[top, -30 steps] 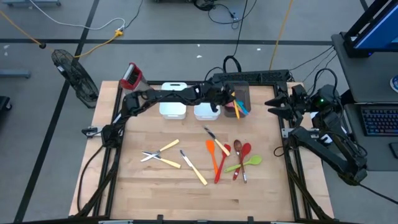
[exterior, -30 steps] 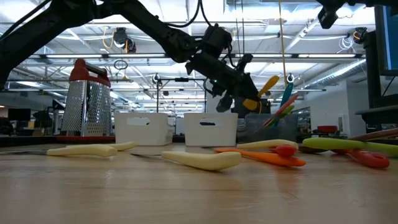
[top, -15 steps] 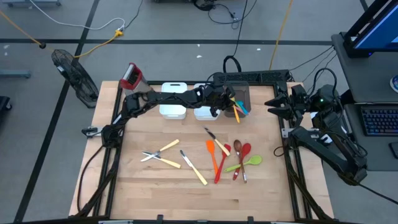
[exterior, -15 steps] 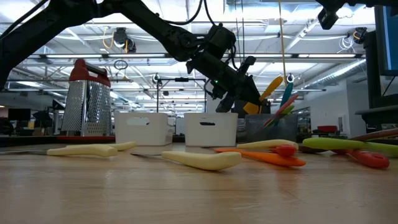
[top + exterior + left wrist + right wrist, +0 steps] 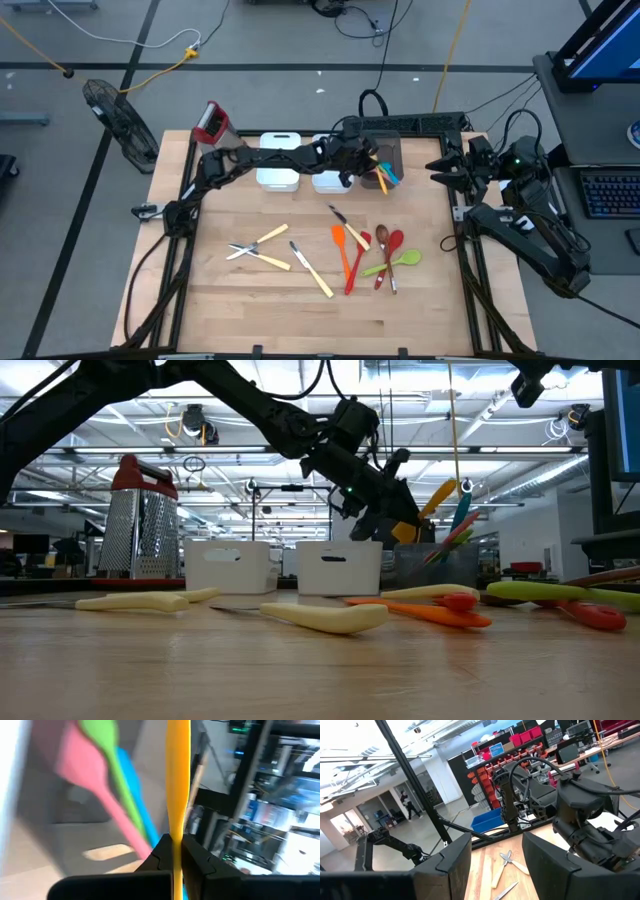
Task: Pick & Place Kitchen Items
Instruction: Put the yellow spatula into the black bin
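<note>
My left gripper (image 5: 366,164) reaches across the table's far side to the dark bin (image 5: 392,146) and is shut on a yellow utensil (image 5: 432,497). Pink (image 5: 82,765), green (image 5: 102,737) and blue (image 5: 135,795) utensils stand leaning in that bin. On the table's middle lie an orange spatula (image 5: 342,244), red spoons (image 5: 391,241), a green spoon (image 5: 396,261), yellow-handled pieces (image 5: 311,269) and a brown spoon. My right gripper (image 5: 441,170) is raised at the table's right edge, open with nothing between its fingers (image 5: 455,860). My left gripper pinches the yellow utensil's narrow shaft (image 5: 176,840) between its two fingers. The fingers come slanting down from the table's left. The utensil runs on past the fingertips and slants up over the dark bin, its broad end (image 5: 437,493) highest. Whether its lower end rests in the bin is hidden.
Two white bins (image 5: 279,164) (image 5: 331,179) stand side by side left of the dark bin. A red-topped metal grater (image 5: 210,122) stands at the far left corner. The nearest strip of the wooden table (image 5: 250,300) shows bare wood.
</note>
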Available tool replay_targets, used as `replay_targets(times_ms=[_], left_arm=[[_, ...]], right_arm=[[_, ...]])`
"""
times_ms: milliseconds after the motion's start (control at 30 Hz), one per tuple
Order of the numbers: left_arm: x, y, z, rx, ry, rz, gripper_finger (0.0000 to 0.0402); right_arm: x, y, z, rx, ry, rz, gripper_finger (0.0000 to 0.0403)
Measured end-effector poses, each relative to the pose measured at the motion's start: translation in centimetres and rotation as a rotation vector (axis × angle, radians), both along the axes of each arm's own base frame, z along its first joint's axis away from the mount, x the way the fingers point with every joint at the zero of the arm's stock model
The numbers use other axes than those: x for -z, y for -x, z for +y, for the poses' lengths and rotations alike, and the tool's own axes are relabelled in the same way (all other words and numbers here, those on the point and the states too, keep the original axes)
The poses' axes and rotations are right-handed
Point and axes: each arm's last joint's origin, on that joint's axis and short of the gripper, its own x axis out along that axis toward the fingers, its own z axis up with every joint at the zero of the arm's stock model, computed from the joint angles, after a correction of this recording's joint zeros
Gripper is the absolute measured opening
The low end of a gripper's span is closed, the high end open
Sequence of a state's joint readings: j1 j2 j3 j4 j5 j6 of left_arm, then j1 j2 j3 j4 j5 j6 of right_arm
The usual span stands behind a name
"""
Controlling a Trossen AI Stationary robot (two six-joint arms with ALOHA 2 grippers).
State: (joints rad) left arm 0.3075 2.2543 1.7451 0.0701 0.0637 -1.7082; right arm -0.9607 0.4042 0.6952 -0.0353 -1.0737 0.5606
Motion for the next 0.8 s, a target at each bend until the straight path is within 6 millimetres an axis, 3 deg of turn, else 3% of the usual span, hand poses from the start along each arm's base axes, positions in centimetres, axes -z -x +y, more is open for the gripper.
replay_targets(times_ms=[800], left_arm=[[0.01, 0.10, 0.22, 0.033, -0.045, 0.016, 0.0034]], right_arm=[[0.00, 0.00, -0.01, 0.003, 0.003, -0.001, 0.0169]])
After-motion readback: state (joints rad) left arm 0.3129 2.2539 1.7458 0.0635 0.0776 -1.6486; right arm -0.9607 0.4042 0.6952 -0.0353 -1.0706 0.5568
